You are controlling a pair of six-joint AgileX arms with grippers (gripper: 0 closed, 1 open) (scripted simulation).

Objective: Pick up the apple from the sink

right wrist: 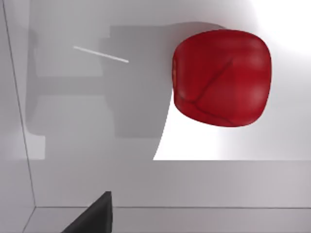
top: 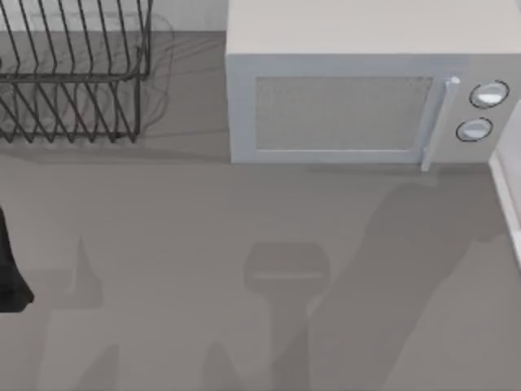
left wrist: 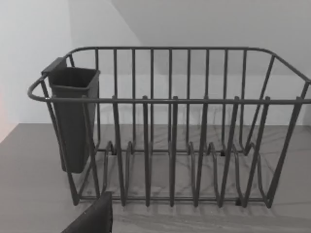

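Red and smooth, the apple [right wrist: 222, 77] lies on the pale floor of the sink [right wrist: 97, 184], as our right wrist view looks down into the basin; a sink wall runs close along one side of that view. A dark sliver [right wrist: 92, 216] at the edge of that view is probably part of our right gripper, but we cannot tell whether its fingers are spread or closed.

From above we see the grey table [top: 203, 244], the microwave [top: 350, 106] at the back and the wire dish rack [top: 73, 73] in the back left corner. A pale edge [top: 509, 195] at the table's right may be the sink's rim. Our left arm [top: 10, 269] is parked at the table's left edge, its wrist camera facing the dish rack and the dark cutlery holder [left wrist: 73, 116] hung on it; its fingers' state is also unclear.

We judge the step in hand to be the approach. To do it well, we should centre the right gripper over the apple, open wide, descend straight, and close across its broadest part without nudging it, since a round fruit rolls easily.
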